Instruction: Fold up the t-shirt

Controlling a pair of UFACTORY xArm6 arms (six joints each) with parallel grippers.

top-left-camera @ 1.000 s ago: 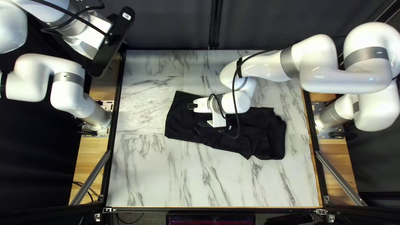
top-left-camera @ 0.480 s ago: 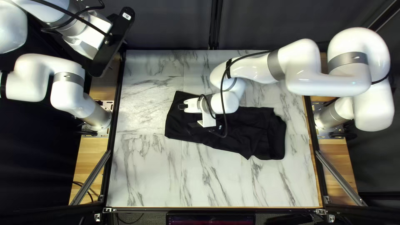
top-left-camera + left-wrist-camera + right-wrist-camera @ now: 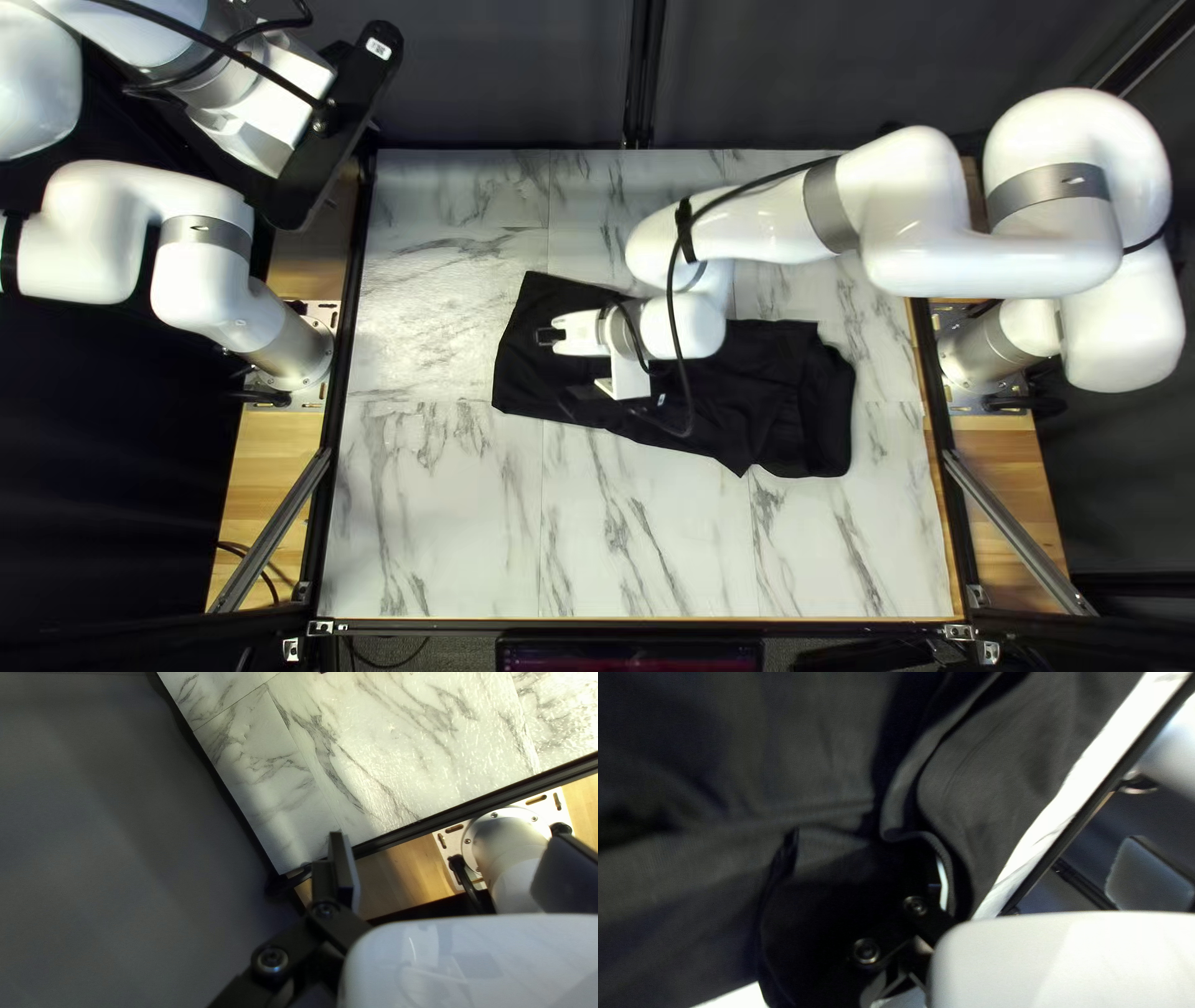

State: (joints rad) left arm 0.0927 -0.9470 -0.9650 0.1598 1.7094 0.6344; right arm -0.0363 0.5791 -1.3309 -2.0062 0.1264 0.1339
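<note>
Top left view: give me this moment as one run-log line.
black t-shirt lying creased on marbled table | right gripper at t-shirt, grip unclear | left arm clear of t-shirt

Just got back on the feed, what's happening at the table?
My right gripper is down at one end of the black t-shirt, with cloth bunched around it; I can't tell whether it has a grip. The shirt lies layered and creased across the table, not neatly folded. My left arm is off to the side, not touching it.

Robotics lab, looks like: white left arm (image 3: 199, 284) and right arm (image 3: 984, 259) bolted beside marble-look counter (image 3: 436, 535), metal struts (image 3: 271, 529), dark curtain (image 3: 498, 81).
</note>
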